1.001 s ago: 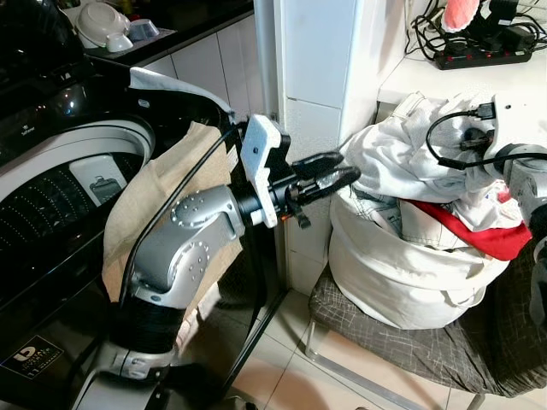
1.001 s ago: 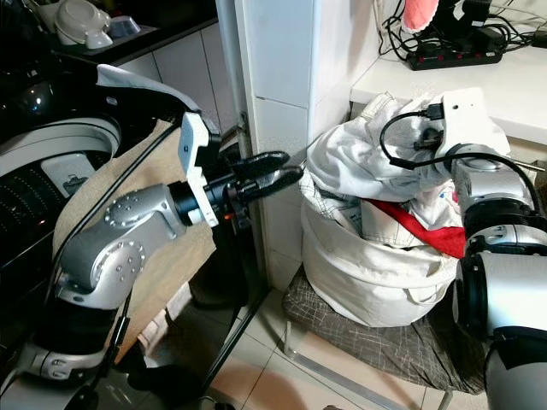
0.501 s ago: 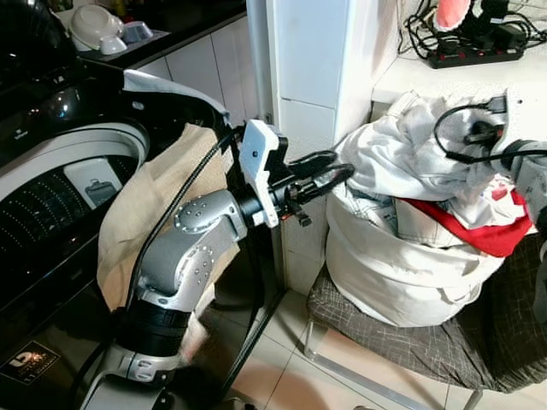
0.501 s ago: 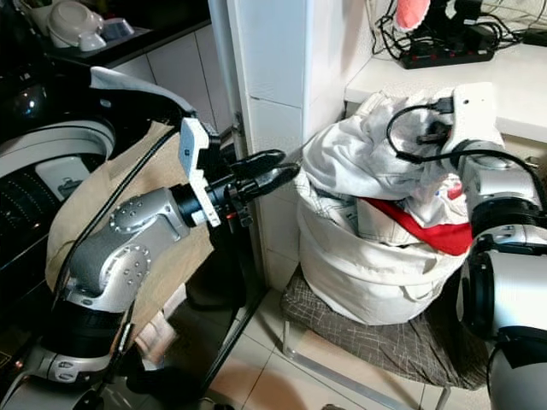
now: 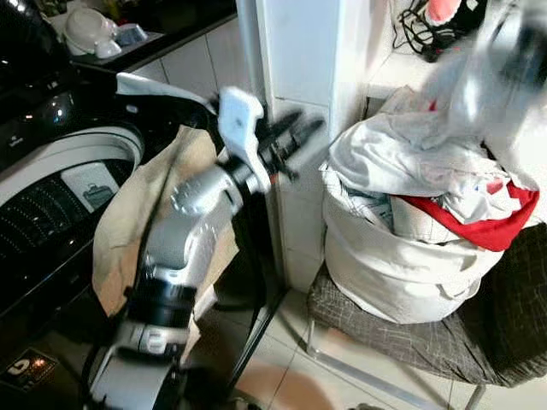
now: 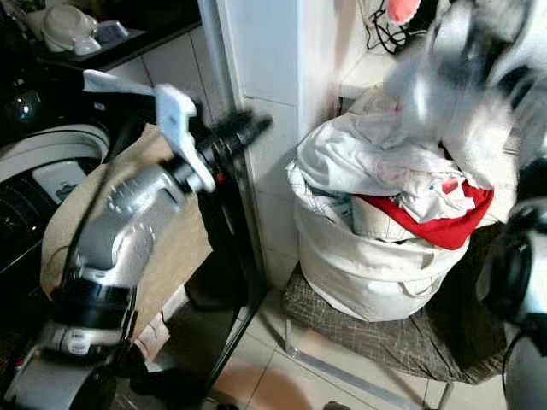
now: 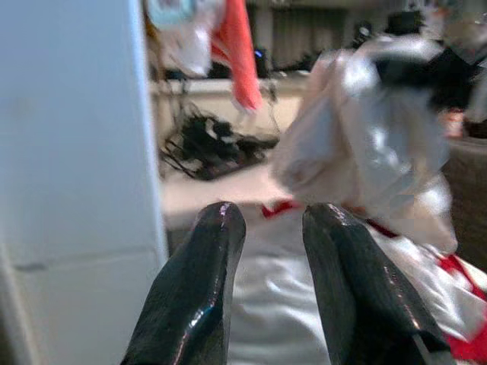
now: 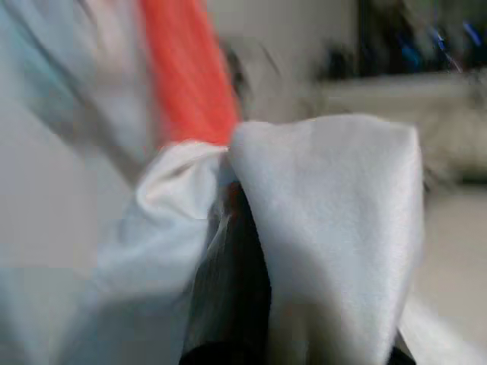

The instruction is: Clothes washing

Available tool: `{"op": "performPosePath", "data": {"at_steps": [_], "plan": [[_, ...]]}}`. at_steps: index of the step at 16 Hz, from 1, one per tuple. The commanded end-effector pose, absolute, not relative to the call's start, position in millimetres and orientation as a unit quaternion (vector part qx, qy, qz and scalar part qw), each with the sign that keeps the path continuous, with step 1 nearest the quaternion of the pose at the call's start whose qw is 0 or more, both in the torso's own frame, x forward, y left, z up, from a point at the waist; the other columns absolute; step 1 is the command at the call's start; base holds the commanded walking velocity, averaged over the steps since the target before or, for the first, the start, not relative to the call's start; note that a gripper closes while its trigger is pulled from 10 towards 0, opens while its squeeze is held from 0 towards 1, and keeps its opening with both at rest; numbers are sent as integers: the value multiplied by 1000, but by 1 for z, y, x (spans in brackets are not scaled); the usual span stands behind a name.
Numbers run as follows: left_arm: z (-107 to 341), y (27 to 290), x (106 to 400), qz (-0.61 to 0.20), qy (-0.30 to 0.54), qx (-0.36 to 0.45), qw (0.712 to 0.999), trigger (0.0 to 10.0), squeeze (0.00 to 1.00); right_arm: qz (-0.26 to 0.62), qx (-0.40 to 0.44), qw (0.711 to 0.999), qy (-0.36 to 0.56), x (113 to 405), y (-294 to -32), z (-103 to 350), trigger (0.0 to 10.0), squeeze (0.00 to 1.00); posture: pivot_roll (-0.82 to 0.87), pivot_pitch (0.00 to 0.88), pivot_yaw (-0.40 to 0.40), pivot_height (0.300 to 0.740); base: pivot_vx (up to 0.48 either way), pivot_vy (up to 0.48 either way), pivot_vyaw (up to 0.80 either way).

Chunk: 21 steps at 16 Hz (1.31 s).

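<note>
Gripping white garment (image 8: 327,228), hanging lengthwise downward | right pincer (image 8: 236,251) | left pincer (image 7: 266,228) parted

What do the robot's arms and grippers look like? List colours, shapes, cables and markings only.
The left arm is silver metal with rounded joint housings dotted with small bolts, a black ribbed collar near its base and a black cable running along it. A white boxy block sits at its wrist. The left gripper has two long, glossy black fingers with rounded tips. The right arm is a silver and white blur.

My left arm (image 5: 192,213) shows silver, screw-dotted casing, a black cable and a white wrist block (image 5: 239,120). Its fingers (image 7: 202,296) are glossy black.
</note>
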State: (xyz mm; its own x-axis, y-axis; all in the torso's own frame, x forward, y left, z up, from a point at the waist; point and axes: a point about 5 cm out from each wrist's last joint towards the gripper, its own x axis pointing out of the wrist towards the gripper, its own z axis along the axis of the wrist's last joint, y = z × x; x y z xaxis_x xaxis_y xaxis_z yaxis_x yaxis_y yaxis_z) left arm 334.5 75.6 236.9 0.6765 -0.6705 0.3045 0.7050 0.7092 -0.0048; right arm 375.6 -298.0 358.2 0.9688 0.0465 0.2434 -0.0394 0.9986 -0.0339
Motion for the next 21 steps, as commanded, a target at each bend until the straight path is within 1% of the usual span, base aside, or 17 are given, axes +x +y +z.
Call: {"op": "performPosePath", "data": {"at_steps": [1, 2, 3, 4, 5, 6, 8, 10, 12, 13, 15, 19, 21], "plan": [[240, 82, 337, -362, -149, -57, 918, 10000, 0, 65, -12, 982, -178, 366, -286, 393, 0, 0, -162, 0, 137, 740, 0, 0, 0], [243, 81, 338, -362, -149, -57, 918, 10000, 0, 108, 6, 974, -201, 359, -275, 412, 0, 0, -167, 0, 137, 740, 0, 0, 0], [248, 80, 338, -363, -157, -65, 916, 10000, 0, 137, 18, 967, -214, 354, -266, 422, 0, 0, -171, 0, 136, 740, 0, 0, 0], [266, 70, 333, -396, -181, -112, 893, 10000, 957, 225, 43, 946, -230, 340, -237, 435, 0, 0, -176, 0, 131, 740, 0, 0, 0], [272, 67, 331, -411, -190, -132, 882, 10000, 1000, 244, 48, 941, -228, 337, -231, 435, 0, 0, -177, 0, 131, 740, 0, 0, 0], [284, 64, 327, -425, -208, -157, 867, 10000, 1000, 262, 54, 938, -221, 335, -224, 429, 0, 0, -176, 0, 130, 740, 0, 0, 0], [308, 59, 317, -458, -244, -198, 832, 10000, 1000, 293, 72, 933, -196, 336, -206, 400, 0, 0, -173, 0, 126, 740, 0, 0, 0], [313, 60, 316, -459, -249, -208, 827, 10000, 1000, 302, 87, 932, -180, 336, -198, 388, 0, 0, -168, 0, 121, 740, 0, 0, 0], [312, 59, 313, -469, -248, -204, 823, 10000, 1000, 327, 107, 926, -153, 334, -181, 371, 0, 0, -163, 0, 113, 740, 0, 0, 0], [307, 56, 309, -488, -232, -203, 816, 10000, 1000, 346, 119, 919, -146, 331, -175, 367, 0, 0, -158, 0, 105, 740, 0, 0, 0], [299, 53, 309, -493, -216, -201, 818, 10000, 1000, 370, 124, 910, -140, 327, -169, 363, 0, 0, -156, 0, 102, 740, 0, 0, 0], [301, 56, 317, -466, -214, -179, 840, 10000, 1000, 399, 110, 901, -129, 316, -164, 359, 0, 0, -157, 0, 102, 740, 0, 0, 0], [300, 60, 323, -438, -218, -174, 855, 10000, 1000, 407, 109, 897, -131, 312, -164, 361, 0, 0, -158, 0, 103, 740, 0, 0, 0]]}}
